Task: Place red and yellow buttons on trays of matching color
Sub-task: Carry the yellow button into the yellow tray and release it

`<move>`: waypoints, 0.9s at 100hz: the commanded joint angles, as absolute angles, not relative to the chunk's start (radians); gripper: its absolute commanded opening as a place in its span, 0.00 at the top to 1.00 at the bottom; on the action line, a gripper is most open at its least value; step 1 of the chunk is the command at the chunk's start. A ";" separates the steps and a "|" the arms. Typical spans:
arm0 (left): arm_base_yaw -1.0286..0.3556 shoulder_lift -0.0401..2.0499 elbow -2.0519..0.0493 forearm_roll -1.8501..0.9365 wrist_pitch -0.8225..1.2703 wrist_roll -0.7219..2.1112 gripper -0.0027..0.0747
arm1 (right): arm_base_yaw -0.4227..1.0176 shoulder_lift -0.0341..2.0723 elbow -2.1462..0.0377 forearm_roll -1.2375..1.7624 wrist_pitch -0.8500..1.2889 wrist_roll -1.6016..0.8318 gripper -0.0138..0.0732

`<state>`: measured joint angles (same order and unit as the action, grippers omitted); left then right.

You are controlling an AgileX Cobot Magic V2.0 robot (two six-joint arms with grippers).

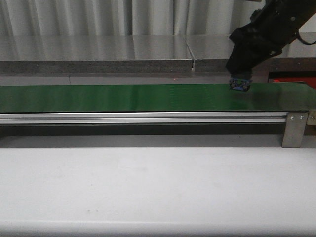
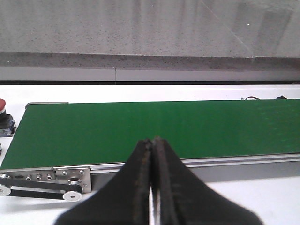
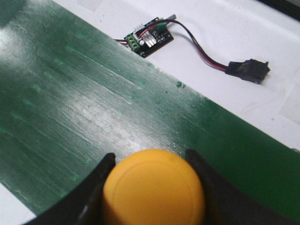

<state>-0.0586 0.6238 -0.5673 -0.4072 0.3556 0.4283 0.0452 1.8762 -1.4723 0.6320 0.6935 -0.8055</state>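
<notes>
The right gripper (image 3: 152,187) is clamping a yellow button (image 3: 153,190) between its fingers, holding it just above the green belt (image 1: 123,98), and beyond it a small circuit board (image 3: 148,40) with its wired plug is lying on the white table (nothing is standing in the way). A red tray (image 1: 294,80) is showing just behind that hand, but no yellow tray is in sight. The left gripper (image 2: 153,183) is sitting fully closed and empty, with a red button (image 2: 2,105) lying off to its side past the belt's end.
</notes>
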 commanded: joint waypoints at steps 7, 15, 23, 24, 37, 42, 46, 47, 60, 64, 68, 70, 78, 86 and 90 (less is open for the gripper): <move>-0.066 0.625 -0.596 -0.429 0.286 0.429 0.99 | -0.036 1.727 -1.510 0.655 0.698 -0.723 0.69; -0.066 0.625 -0.596 -0.429 0.286 0.429 0.99 | -0.094 1.684 -1.495 0.653 0.698 -0.666 0.69; -0.066 0.627 -0.596 -0.429 0.286 0.429 0.99 | -0.162 1.639 -1.473 0.642 0.698 -0.623 0.69; -0.066 0.627 -0.596 -0.429 0.286 0.429 0.99 | -0.174 1.636 -1.467 0.641 0.698 -0.621 0.69; -0.066 0.627 -0.596 -0.429 0.286 0.429 0.99 | -0.297 1.583 -1.411 0.615 0.696 -0.575 0.69; -0.066 0.627 -0.596 -0.429 0.286 0.429 0.99 | -0.352 1.572 -1.381 0.611 0.694 -0.558 0.69; -0.066 0.627 -0.596 -0.429 0.286 0.429 0.99 | -0.386 1.567 -1.354 0.611 0.690 -0.552 0.69; -0.066 0.627 -0.596 -0.429 0.286 0.429 0.99 | -0.400 1.566 -1.345 0.611 0.690 -0.550 0.69; -0.066 0.627 -0.596 -0.429 0.286 0.429 0.99 | -0.513 1.565 -1.252 0.611 0.645 -0.546 0.69; -0.066 0.627 -0.596 -0.429 0.286 0.429 0.99 | -0.546 1.565 -1.220 0.611 0.619 -0.546 0.69; -0.066 0.627 -0.596 -0.429 0.286 0.429 0.99 | -0.578 1.565 -1.192 0.611 0.600 -0.546 0.69; -0.066 0.627 -0.596 -0.429 0.286 0.429 0.99 | -0.592 1.565 -1.184 0.611 0.591 -0.546 0.69; -0.066 0.627 -0.596 -0.429 0.286 0.429 0.99 | -0.636 1.565 -1.142 0.610 0.548 -0.550 0.69; -0.066 0.627 -0.596 -0.429 0.286 0.429 0.99 | -0.657 1.565 -1.116 0.612 0.500 -0.550 0.69; -0.066 0.627 -0.596 -0.429 0.286 0.429 0.99 | -0.658 1.567 -1.108 0.612 0.476 -0.550 0.69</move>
